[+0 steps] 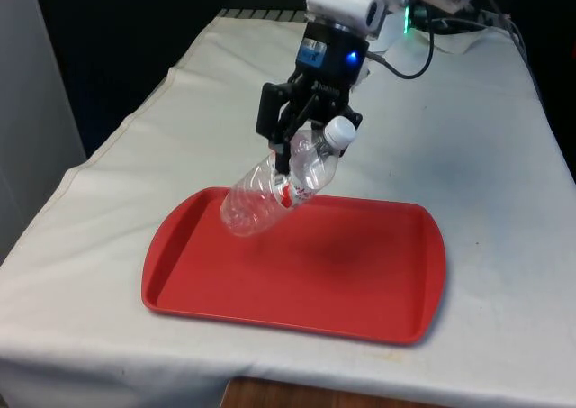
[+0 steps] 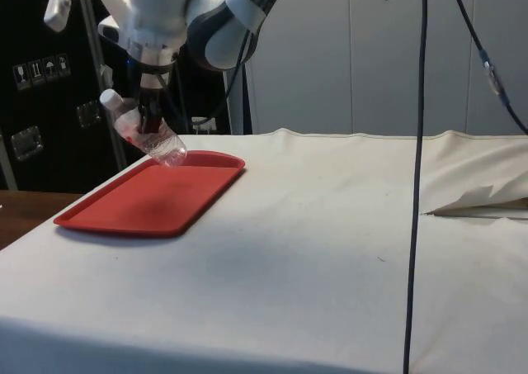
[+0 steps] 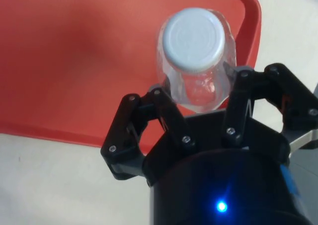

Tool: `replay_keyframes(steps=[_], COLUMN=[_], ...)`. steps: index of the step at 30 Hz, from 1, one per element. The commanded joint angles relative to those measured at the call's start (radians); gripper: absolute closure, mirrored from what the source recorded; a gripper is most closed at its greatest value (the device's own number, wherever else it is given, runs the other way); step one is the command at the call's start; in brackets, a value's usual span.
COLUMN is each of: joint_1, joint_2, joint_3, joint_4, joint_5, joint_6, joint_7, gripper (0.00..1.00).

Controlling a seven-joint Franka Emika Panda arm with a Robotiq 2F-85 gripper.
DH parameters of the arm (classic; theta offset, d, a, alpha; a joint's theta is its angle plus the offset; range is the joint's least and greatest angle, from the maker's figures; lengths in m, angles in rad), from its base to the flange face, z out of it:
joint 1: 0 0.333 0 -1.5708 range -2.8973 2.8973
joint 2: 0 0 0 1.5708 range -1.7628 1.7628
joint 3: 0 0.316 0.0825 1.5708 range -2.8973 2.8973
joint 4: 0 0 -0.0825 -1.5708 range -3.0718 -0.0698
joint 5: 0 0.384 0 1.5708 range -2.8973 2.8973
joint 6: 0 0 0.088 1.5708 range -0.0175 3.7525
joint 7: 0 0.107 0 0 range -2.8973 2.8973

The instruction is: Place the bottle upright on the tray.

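Observation:
A clear plastic bottle [image 1: 274,187] with a white cap [image 1: 340,131] and a red label hangs tilted in the air above the red tray [image 1: 378,282]. Its base points down towards the tray's far edge at the front view's left and its cap points up. My gripper [image 1: 300,151] is shut on the bottle's upper body, just below the neck. In the side view the bottle [image 2: 150,134] slants over the tray's far end [image 2: 206,161], held by the gripper [image 2: 148,114]. In the wrist view the cap [image 3: 194,38] faces the camera between the black fingers [image 3: 161,111], with the tray [image 3: 74,61] beneath.
The tray lies flat on the white cloth [image 1: 504,210] near the table's front edge. A fold in the cloth [image 2: 478,201] rises at the side view's right. Black cables [image 2: 421,143] hang down there too.

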Motion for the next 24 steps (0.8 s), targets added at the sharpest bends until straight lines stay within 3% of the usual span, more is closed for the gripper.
replay_keyframes(steps=[1, 2, 3, 4, 12, 13, 14, 21, 22, 23, 24], joint_1=[-0.012, -0.012, -0.001, -0.013, -0.02, -0.008, -0.021, -0.025, -0.011, -0.025, -0.025], joint_2=[0.003, 0.004, 0.001, 0.005, 0.011, 0.01, 0.013, 0.018, 0.015, 0.019, 0.021], joint_3=[0.01, 0.01, -0.001, 0.01, 0.011, -0.002, 0.011, 0.013, -0.003, 0.013, 0.013], joint_4=[-0.002, -0.003, 0.0, -0.003, -0.004, -0.001, -0.004, -0.004, -0.002, -0.004, -0.004], joint_5=[0.016, 0.023, 0.014, 0.035, 0.091, 0.083, 0.104, 0.152, 0.139, 0.159, 0.175], joint_6=[0.02, 0.025, 0.011, 0.033, 0.072, 0.059, 0.081, 0.11, 0.093, 0.114, 0.125], joint_7=[-0.006, -0.006, 0.0, -0.006, -0.007, 0.0, -0.007, -0.007, 0.0, -0.007, -0.007], gripper=[0.86, 0.86, 0.86, 0.86, 0.86, 0.86, 0.86, 0.86, 0.86, 0.86, 0.86])
